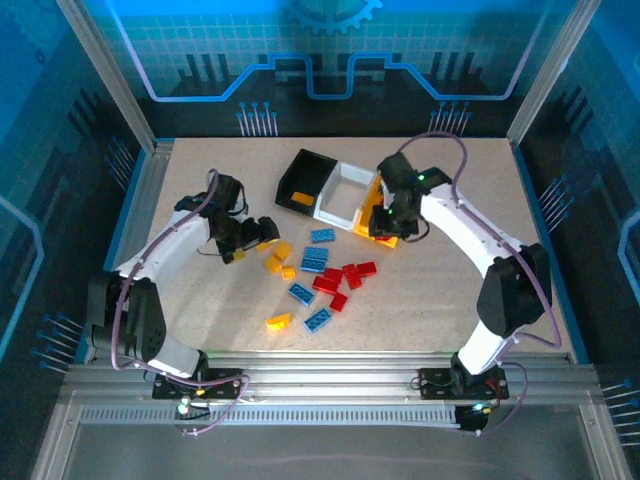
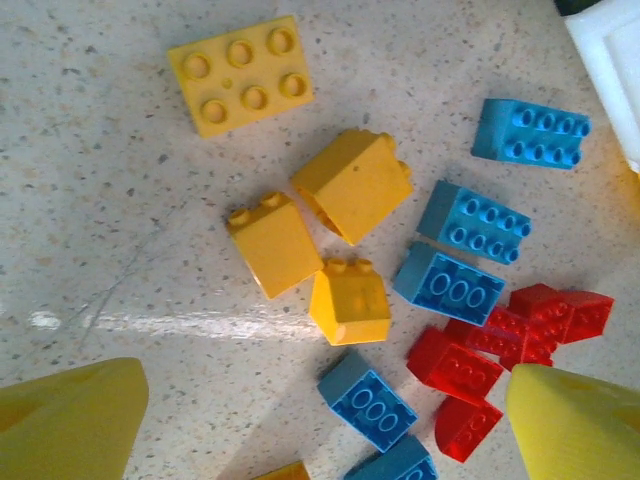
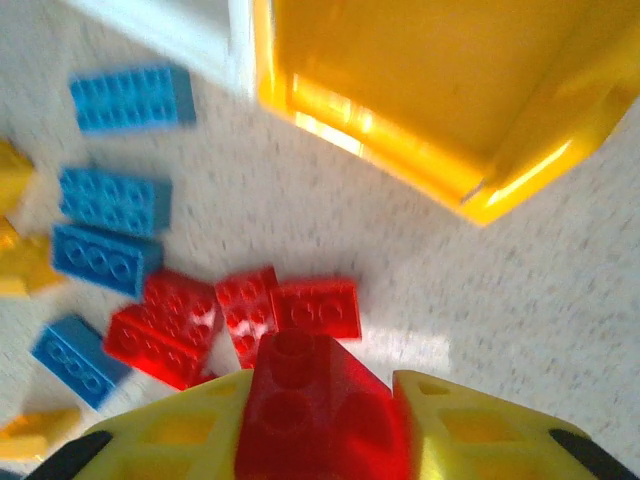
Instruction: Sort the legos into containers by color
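Observation:
Loose legos lie mid-table: yellow ones (image 1: 275, 257), blue ones (image 1: 315, 262) and red ones (image 1: 345, 278). My right gripper (image 3: 318, 420) is shut on a red lego (image 3: 310, 400) and hovers over the edge of the yellow container (image 3: 420, 90). From above, the right gripper (image 1: 386, 224) covers part of that yellow container (image 1: 372, 196). My left gripper (image 2: 320, 430) stands open over the pile, with a blue lego (image 2: 368, 402) below the gap and yellow legos (image 2: 350, 300) just beyond. Nothing is between its fingers (image 2: 70, 420).
The black container (image 1: 305, 178), with an orange piece inside, and the white container (image 1: 345, 195) stand side by side at the back, left of the yellow one. A lone yellow lego (image 1: 278, 321) lies near the front. Metal frame rails border the table.

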You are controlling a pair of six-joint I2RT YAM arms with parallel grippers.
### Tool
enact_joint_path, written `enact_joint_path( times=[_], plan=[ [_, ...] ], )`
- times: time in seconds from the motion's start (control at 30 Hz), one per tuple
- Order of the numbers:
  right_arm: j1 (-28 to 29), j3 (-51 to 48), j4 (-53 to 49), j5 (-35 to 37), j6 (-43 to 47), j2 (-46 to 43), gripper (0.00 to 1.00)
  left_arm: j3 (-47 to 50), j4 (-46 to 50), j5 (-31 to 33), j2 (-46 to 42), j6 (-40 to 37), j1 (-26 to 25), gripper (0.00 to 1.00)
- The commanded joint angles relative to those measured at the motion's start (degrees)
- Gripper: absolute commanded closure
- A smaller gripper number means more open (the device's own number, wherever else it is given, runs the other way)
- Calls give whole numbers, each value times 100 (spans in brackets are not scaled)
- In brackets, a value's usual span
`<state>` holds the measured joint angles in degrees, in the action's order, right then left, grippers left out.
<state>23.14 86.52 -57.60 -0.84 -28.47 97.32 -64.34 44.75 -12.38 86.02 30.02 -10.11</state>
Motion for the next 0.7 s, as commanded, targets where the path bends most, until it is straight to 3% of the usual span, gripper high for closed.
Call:
enact_joint_path(
  times=[0.0, 0.1, 0.43, 0.67],
  plan=[
    [-310, 506, -126, -199, 12, 561, 63, -40, 369, 292, -43, -199, 46, 6],
    [-524, 969, -138, -203, 90, 1122, 64, -69, 479, 412, -53, -229, 53, 1],
    [-725, 2012, -208, -139, 274, 2405, 62, -222, 605, 616, 248, -228, 114, 1],
    [-728, 2145, -304, -169, 372, 2419, 46, -775, 609, 748, 1067, -260, 115, 1]
  ],
)
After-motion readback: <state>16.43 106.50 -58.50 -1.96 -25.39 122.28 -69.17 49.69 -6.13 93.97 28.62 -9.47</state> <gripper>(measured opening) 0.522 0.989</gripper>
